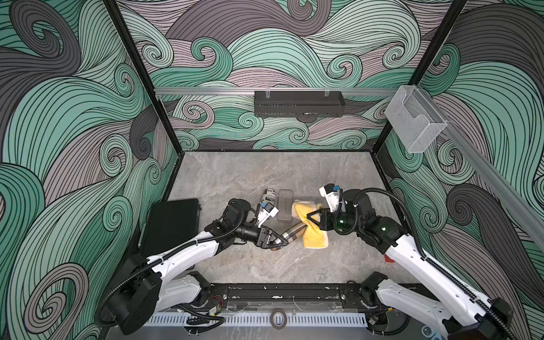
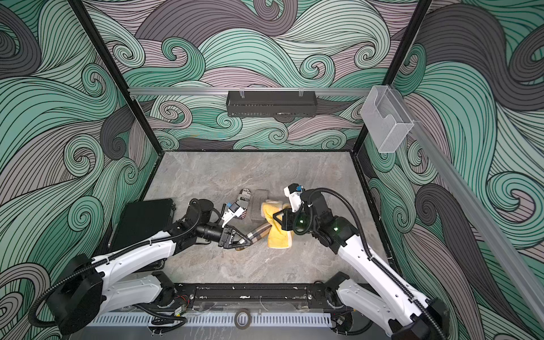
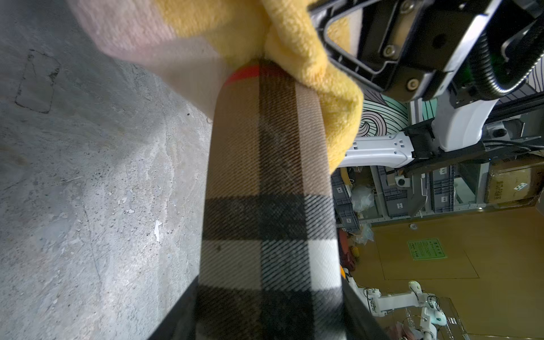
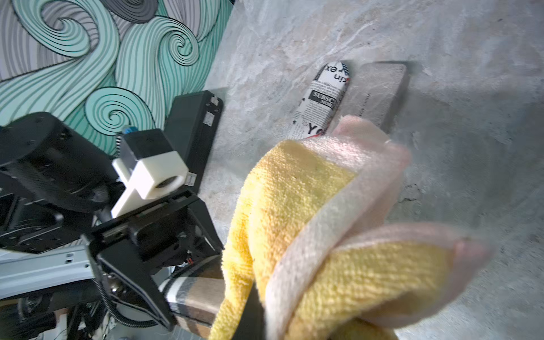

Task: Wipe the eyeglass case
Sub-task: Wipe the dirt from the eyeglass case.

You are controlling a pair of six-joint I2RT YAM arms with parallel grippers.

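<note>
A plaid eyeglass case is held off the table, and my left gripper is shut on its near end. In the left wrist view the case runs away from the left gripper into a yellow cloth. My right gripper is shut on the bunched cloth, which drapes over the case's far end. The right wrist view shows the cloth covering that gripper, with the case poking out beside it.
A newsprint-patterned case and a grey case lie side by side just behind the arms. A large black case sits by the left wall. A black basket and a clear holder hang on the walls.
</note>
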